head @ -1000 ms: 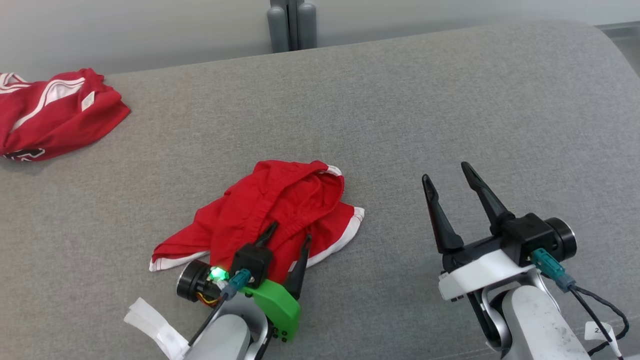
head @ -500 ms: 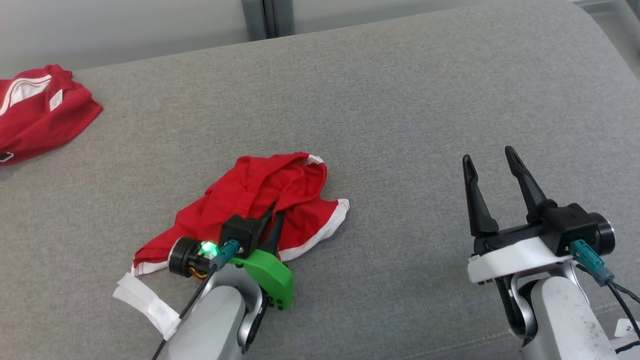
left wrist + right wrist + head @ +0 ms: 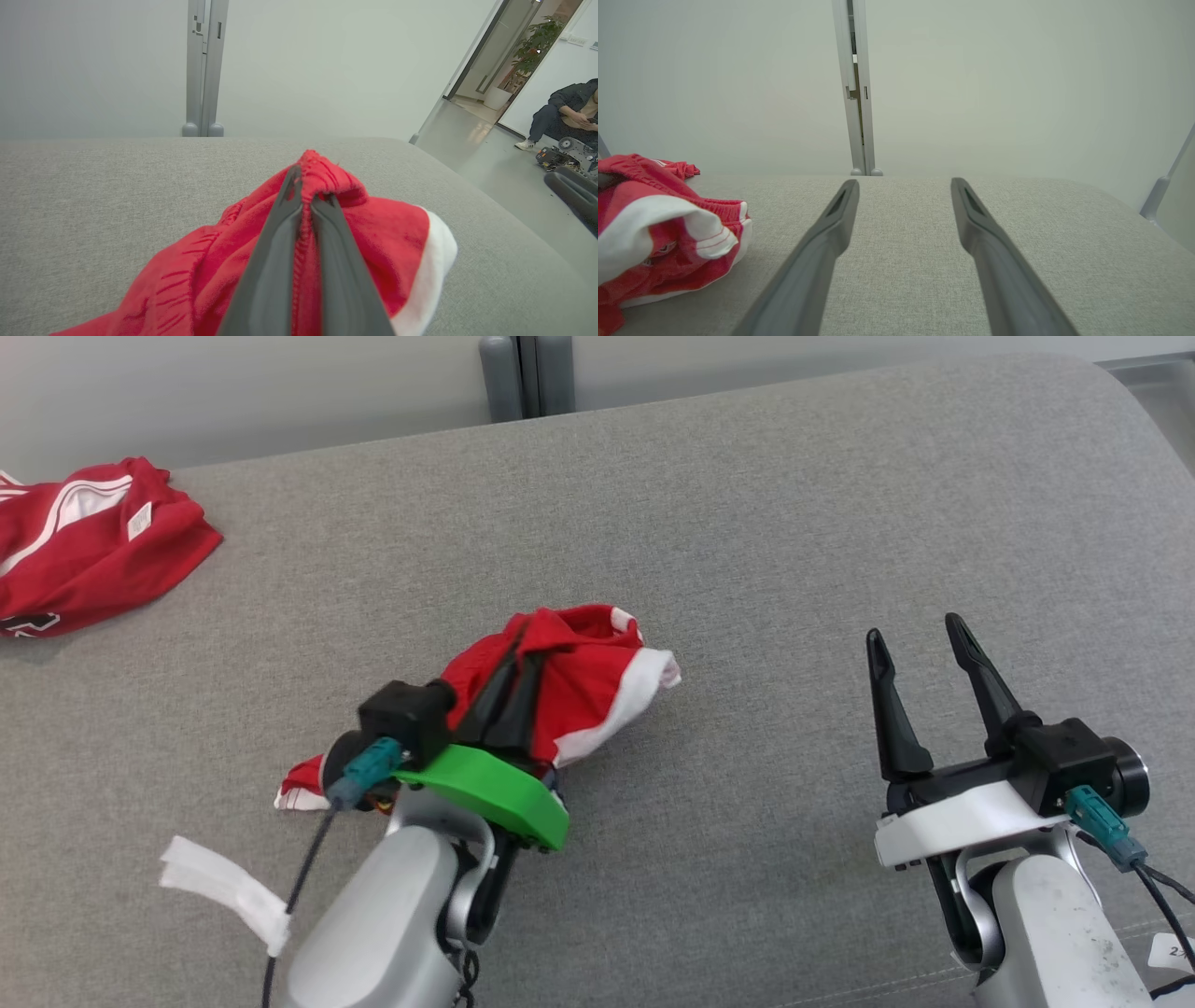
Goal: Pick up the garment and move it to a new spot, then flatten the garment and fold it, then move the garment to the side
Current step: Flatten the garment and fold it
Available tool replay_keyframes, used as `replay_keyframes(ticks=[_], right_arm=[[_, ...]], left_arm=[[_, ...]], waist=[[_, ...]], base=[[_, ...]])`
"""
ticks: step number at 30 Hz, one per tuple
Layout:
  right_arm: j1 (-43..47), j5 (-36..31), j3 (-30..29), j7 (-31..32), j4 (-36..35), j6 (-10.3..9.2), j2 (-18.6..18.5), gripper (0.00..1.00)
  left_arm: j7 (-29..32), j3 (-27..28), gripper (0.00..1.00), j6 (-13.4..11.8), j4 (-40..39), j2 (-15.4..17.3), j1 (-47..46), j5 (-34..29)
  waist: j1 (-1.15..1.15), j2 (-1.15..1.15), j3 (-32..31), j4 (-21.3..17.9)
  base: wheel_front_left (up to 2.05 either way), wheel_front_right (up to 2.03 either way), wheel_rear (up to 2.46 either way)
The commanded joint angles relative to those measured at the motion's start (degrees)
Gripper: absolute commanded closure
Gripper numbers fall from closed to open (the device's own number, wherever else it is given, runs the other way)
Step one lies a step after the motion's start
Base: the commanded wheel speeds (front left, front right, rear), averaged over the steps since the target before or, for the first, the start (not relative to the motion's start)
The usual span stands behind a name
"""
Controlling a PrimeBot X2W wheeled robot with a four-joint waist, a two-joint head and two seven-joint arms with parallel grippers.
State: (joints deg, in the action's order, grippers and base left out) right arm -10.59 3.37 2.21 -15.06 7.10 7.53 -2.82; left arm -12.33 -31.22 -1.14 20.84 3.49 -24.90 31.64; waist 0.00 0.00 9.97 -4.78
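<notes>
Head view: the left gripper (image 3: 521, 637) has its fingers pressed together on a raised fold of the red garment (image 3: 602, 681), which bunches around and just past the fingertips on a grey cushion (image 3: 747, 523). A white strip (image 3: 224, 891) lies behind that gripper, off to its left. A second red garment (image 3: 84, 541) sits well ahead and far to its left, near the cushion's far edge. The right gripper (image 3: 913, 630) hovers well to the right, fingers apart, nothing between them. Beyond the cushion – a pale wall (image 3: 280, 383) and a grey post (image 3: 523, 373).

Left wrist view: the two fingers meet on a ridge of red cloth; the white-hemmed part hangs to their right. Straight ahead stand the post and wall; far right, a doorway with a plant (image 3: 537, 42) and a seated person (image 3: 565, 112).

Right wrist view: fingers spread over bare cushion – the garment lies to their left, apart from them.
</notes>
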Motion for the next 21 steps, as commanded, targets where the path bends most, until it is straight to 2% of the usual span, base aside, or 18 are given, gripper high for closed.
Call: replay_keyframes(ticks=[1,4,8,11,16,17,18,19,21], right_arm=[[0.4,-0.2,-0.2,-0.2,0.1,-0.08,-0.1,0.00],[0.5,-0.5,-0.6,-0.2,0.5,-0.08,-0.1,0.00],[0.2,-0.4,-0.5,-0.2,1.2,-0.08,-0.1,0.00],[-0.1,-0.3,-0.1,-0.2,1.5,-0.08,-0.1,0.00],[-0.3,-0.4,0.2,-0.2,2.0,-0.08,-0.1,0.00],[-0.4,-0.4,0.2,-0.2,2.1,-0.08,-0.1,0.00],[-0.5,-0.4,0.3,-0.2,2.2,-0.08,-0.1,0.00],[-0.5,-0.4,0.4,-0.2,2.4,-0.08,-0.1,0.00],[-0.6,-0.5,0.6,-0.2,2.5,-0.08,-0.1,0.00]], left_arm=[[-0.2,1.6,1.00,-0.7,-0.2,1.2,0.9,1.2],[-0.2,6.0,1.00,-3.0,1.0,3.8,2.0,3.3],[-0.2,9.3,1.00,-4.2,4.6,5.7,3.5,5.6],[-0.5,10.3,1.00,-4.2,7.3,5.9,4.2,6.4],[-0.5,9.9,0.99,-2.4,11.5,4.5,4.7,8.0],[-0.7,9.8,0.80,-2.1,12.1,4.4,4.7,8.1],[-0.9,9.7,0.53,-1.9,12.8,4.0,4.6,8.2],[-1.0,9.7,0.00,-1.7,13.4,3.8,4.6,8.2],[-1.4,9.7,0.00,-1.2,14.4,3.4,4.6,8.4]], waist=[[0.00,0.00,0.1,0.0],[0.00,0.00,0.4,-0.1],[0.00,0.00,0.7,0.0],[0.00,0.00,0.8,0.2],[0.00,0.00,0.9,0.9],[0.00,0.00,0.9,1.0],[0.00,0.00,0.9,1.0],[0.00,0.00,0.8,1.1],[0.00,0.00,0.7,1.2]], base=[[0.00,0.00,0.00],[0.00,0.00,0.00],[0.00,0.00,0.00],[0.00,0.00,0.00],[0.00,0.00,0.00],[0.00,0.00,0.00],[0.00,0.00,0.00],[0.00,0.00,0.00],[0.00,0.00,0.00]])
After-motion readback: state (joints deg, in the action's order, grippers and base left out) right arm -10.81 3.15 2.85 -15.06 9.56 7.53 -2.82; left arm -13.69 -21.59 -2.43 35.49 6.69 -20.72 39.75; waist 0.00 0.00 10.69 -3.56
